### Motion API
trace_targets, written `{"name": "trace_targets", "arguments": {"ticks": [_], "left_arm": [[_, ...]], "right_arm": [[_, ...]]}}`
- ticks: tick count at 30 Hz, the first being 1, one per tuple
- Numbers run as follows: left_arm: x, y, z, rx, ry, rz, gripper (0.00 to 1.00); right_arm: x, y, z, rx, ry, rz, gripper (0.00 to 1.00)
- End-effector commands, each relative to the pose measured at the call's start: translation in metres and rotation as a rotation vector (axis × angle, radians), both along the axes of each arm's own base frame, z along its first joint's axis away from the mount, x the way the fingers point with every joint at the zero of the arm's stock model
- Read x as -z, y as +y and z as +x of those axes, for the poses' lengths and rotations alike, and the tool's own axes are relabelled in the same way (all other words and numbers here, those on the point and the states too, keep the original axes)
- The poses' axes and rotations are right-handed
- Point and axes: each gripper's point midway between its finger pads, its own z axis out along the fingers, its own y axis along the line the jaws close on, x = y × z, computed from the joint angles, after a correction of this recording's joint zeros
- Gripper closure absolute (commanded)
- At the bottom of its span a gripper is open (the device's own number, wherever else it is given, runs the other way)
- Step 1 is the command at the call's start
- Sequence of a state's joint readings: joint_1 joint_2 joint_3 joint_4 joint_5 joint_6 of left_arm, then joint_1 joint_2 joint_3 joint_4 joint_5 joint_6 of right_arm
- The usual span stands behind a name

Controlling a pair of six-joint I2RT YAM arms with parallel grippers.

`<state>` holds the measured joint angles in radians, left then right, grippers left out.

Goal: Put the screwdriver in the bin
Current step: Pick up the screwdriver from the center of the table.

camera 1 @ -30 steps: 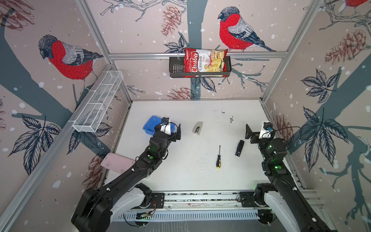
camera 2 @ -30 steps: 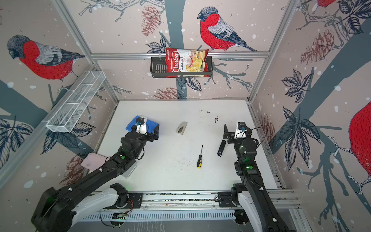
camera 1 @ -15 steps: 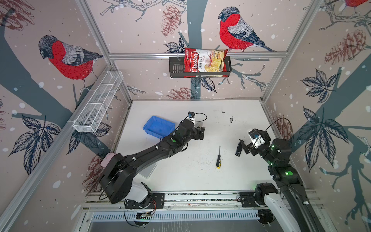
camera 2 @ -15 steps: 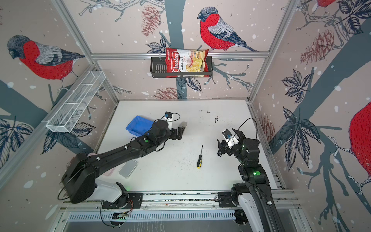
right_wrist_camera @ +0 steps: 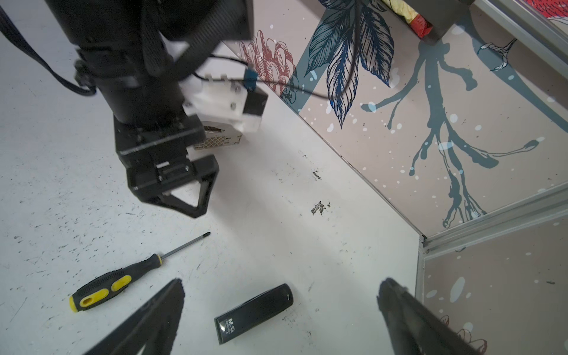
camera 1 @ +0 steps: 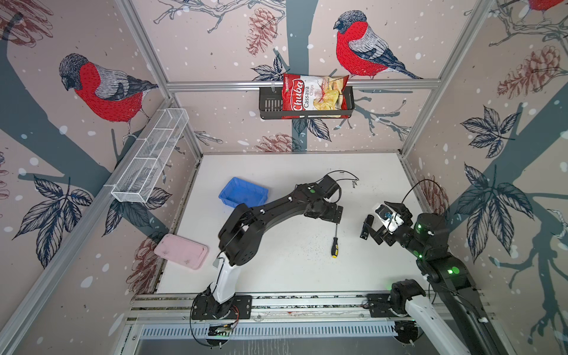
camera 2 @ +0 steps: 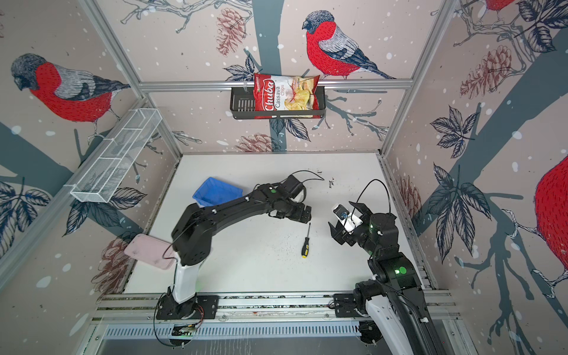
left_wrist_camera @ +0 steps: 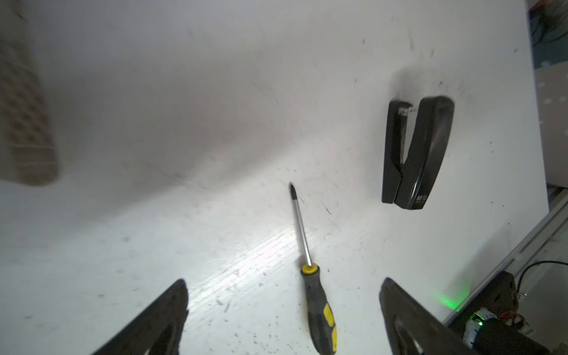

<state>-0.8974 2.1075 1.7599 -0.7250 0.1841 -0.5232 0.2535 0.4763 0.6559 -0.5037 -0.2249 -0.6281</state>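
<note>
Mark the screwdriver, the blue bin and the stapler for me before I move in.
screwdriver (camera 1: 334, 246): in a top view, on its black-and-yellow handle.
bin (camera 1: 242, 192): in a top view, on its bare blue floor.
stapler (right_wrist_camera: 255, 311): in the right wrist view, on its black top cover.

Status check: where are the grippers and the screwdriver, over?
Left gripper open, above screwdriver tip, no contact. Right gripper open, over stapler. Screwdriver flat on table, bin empty. Stapler beside it, apart.
</note>
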Motion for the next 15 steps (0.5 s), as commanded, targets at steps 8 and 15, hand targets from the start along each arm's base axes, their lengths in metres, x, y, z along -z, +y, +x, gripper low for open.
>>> {"name": "trace_targets", "arguments": {"ticks": [8, 15], "left_arm": [[0.040, 0.006, -0.063, 0.082, 0.270, 0.265, 0.18], [0.056, -0.001, -0.070, 0.109, 0.320, 0.278, 0.28]], "right_arm": [[0.000, -0.011, -0.008, 0.066, -0.020, 0.003, 0.01], [0.007, -0.009, -0.013, 0.043, -0.001, -0.023, 0.00]]}}
